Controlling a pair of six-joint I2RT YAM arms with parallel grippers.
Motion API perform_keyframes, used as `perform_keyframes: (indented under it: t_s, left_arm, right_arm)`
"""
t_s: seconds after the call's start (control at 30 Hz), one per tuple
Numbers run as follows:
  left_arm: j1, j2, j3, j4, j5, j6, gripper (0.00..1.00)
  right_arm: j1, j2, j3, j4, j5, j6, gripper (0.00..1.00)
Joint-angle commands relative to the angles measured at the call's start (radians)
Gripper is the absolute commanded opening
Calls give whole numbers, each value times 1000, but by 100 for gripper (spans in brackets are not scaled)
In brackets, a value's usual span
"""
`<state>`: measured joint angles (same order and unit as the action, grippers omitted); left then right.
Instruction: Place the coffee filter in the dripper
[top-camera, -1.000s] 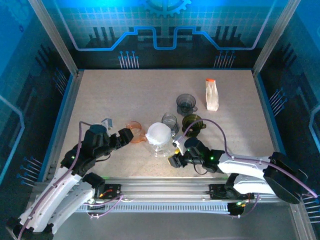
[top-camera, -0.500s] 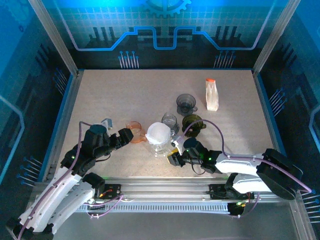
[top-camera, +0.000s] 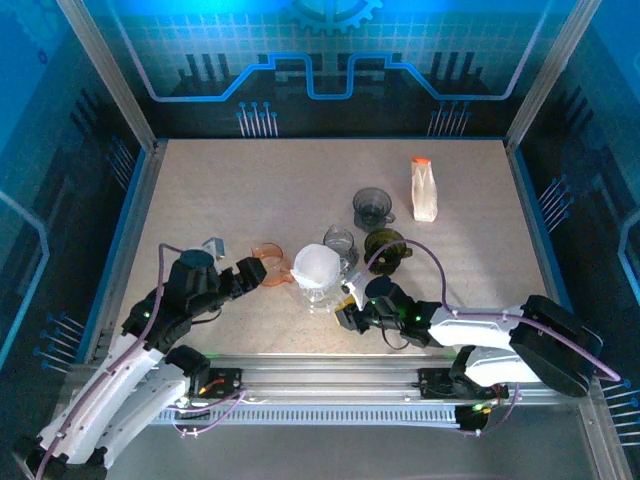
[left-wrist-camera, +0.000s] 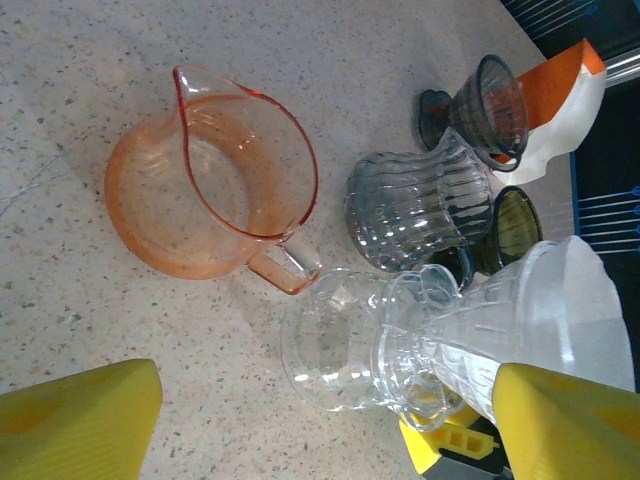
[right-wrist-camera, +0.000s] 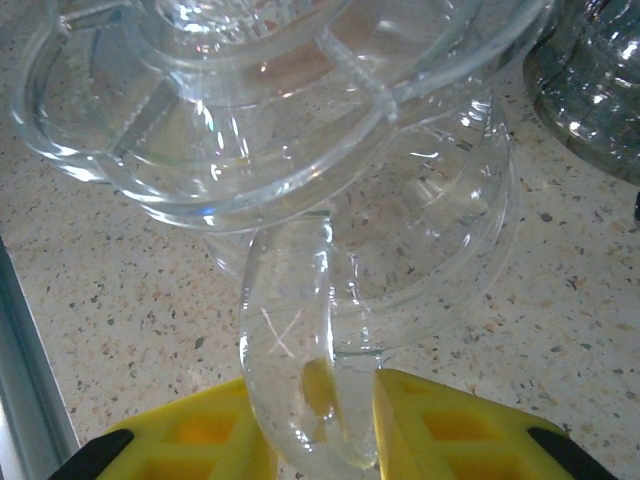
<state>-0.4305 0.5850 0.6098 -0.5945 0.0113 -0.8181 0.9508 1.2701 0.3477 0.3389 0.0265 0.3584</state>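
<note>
At the table's centre, finding the white coffee filter (top-camera: 318, 266) already sitting in the mouth of the clear dripper (left-wrist-camera: 480, 330), itself standing on a glass server (left-wrist-camera: 330, 345) (so judging the placement essentially done, with perhaps only settling and letting go remaining). At five o'clock from it, seeing the right gripper (top-camera: 347, 305) pinching the clear handle (right-wrist-camera: 300, 370), yellow fingers (right-wrist-camera: 455, 430) pressing against both its sides. At nine o'clock, noting the left gripper (top-camera: 252, 272) hanging with jaws spread wide, grasping nothing, just beside the orange pitcher (top-camera: 272, 275).
</note>
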Motion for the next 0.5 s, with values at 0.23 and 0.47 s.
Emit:
perform_keyframes:
  t_s: [0.23,0.47]
  left_arm:
    - [15,-35,-52,-38,-35,-52,86]
    - [22,-69,-81,-60,-39,-79,86]
  right_arm:
    - [24,47,53,69,89,-2,27]
    - [32,98,84,105,158,11,27]
